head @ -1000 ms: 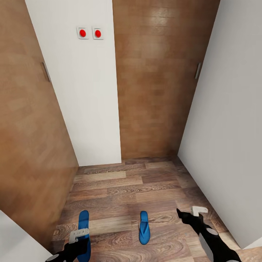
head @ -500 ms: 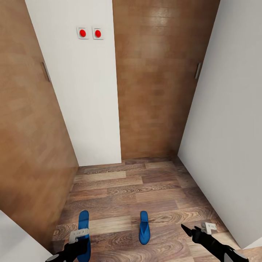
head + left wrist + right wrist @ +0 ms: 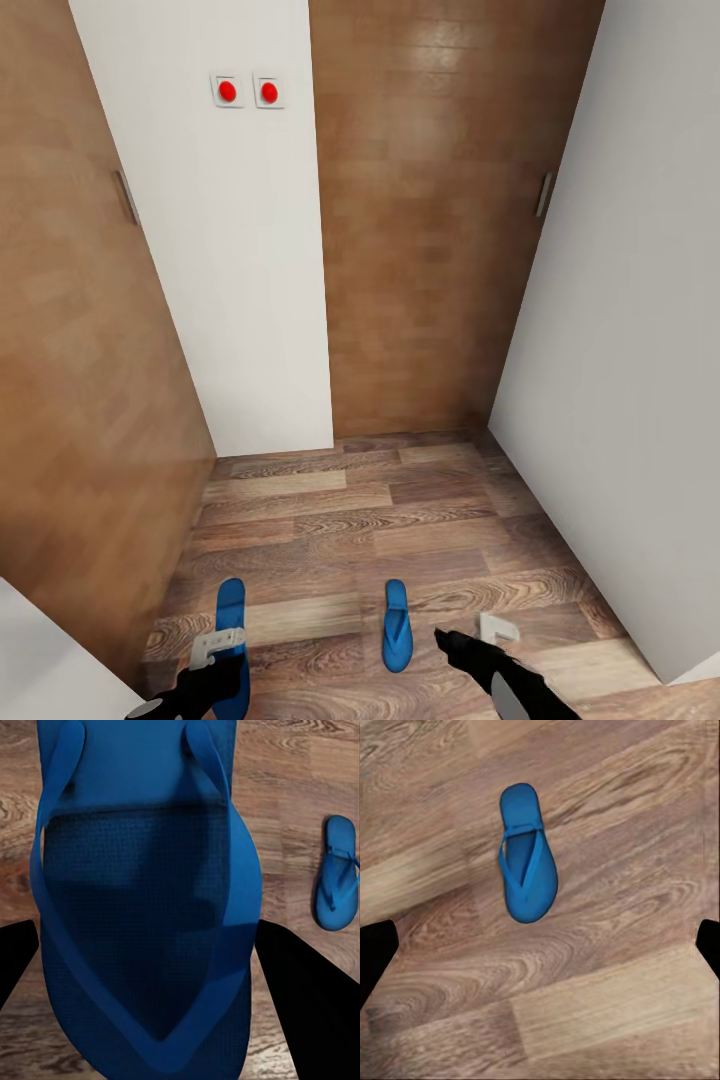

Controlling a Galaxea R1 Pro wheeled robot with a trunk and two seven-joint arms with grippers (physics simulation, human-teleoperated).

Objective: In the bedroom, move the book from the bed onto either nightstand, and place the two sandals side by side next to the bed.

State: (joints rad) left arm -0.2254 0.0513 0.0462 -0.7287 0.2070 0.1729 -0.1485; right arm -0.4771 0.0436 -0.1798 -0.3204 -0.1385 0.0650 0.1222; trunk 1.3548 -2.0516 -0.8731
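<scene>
Sandal step in hand. Left gripper (image 3: pixel 222 648) sits low over the left sandal (image 3: pixel 229 640), jaws closed on its edges, already gripping it. Right gripper (image 3: pixel 462 640), spread wide, hangs empty just right of the second sandal (image 3: pixel 396 625) and needs lining up over it. Count: two sandals, one held up in the left gripper, one on the wood floor (image 3: pixel 340 520).

One sandal (image 3: pixel 397 627) on plank floor (image 3: pixel 330 520), one held in left gripper
</scene>
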